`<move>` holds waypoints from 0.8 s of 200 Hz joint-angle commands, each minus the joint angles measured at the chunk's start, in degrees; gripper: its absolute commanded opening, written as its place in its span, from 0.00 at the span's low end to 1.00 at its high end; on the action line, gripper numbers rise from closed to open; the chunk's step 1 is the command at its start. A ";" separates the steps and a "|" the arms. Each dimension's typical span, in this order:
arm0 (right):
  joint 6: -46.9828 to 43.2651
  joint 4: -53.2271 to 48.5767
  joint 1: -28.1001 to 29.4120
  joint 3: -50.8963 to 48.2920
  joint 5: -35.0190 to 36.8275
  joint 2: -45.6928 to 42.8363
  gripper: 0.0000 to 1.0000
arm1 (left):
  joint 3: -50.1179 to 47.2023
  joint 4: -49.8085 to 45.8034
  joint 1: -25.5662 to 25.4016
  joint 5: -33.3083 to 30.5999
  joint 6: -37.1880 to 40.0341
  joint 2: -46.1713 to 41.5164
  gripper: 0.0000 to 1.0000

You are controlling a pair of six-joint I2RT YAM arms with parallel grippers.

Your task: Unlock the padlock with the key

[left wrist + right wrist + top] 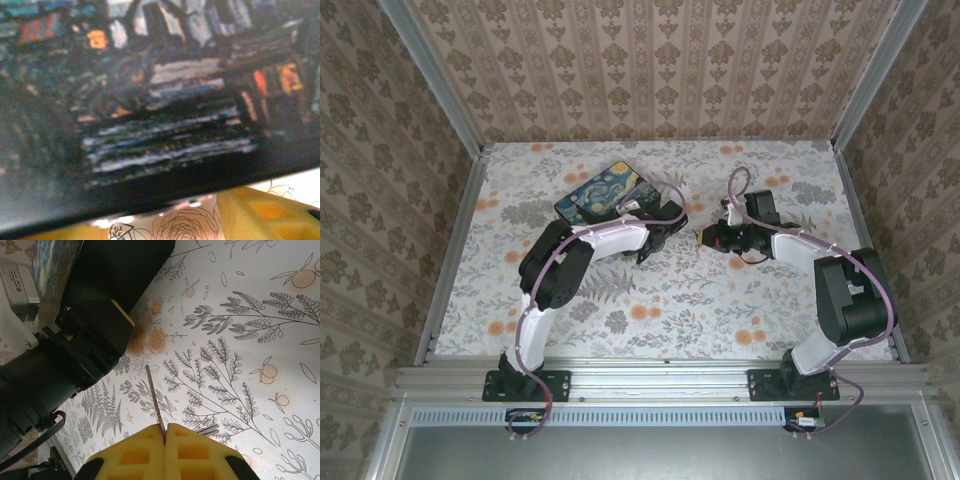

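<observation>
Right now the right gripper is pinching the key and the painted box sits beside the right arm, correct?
No: the box sits beside the left arm, as the top view shows. The right gripper does pinch the key.

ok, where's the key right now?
Right wrist view: the key is pinched in the shut right gripper, blade sticking forward over the floral table, mid-table to the right of the painted box.
</observation>
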 commanded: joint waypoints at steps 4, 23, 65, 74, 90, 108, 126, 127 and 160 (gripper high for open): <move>0.57 2.06 -0.20 -0.18 -1.96 0.87 0.00 | 1.64 -2.73 -0.22 -2.31 -2.39 -2.15 0.53; 0.20 1.85 -0.21 -0.37 -1.90 0.65 0.00 | 1.42 -2.56 -0.94 -3.56 -1.87 -3.39 0.53; 1.00 3.10 -0.20 -0.72 -2.40 0.99 0.00 | 1.43 -3.11 -0.65 -3.46 -3.68 -2.06 0.53; 0.87 2.92 -0.20 -0.81 -2.34 1.00 0.00 | 1.51 -3.13 -0.49 -3.41 -3.85 -1.70 0.53; 0.46 2.60 -0.20 -0.98 -2.28 0.62 0.00 | 1.68 -3.40 -0.37 -3.56 -4.66 -1.17 0.53; 0.28 2.48 -0.22 -0.98 -2.28 0.56 0.00 | 2.53 -4.10 -0.18 -4.46 -5.17 -0.36 0.52; 0.35 2.72 -0.21 -0.98 -2.37 0.80 0.00 | 3.99 -3.90 -0.16 -5.89 -5.08 1.02 0.49; 0.32 2.72 -0.20 -0.98 -2.39 0.86 0.00 | 4.07 -3.91 -0.13 -5.97 -5.10 1.14 0.49; 0.26 2.84 -0.20 -0.90 -2.70 1.01 0.00 | 7.00 -6.13 -0.16 -6.65 -6.74 4.19 0.49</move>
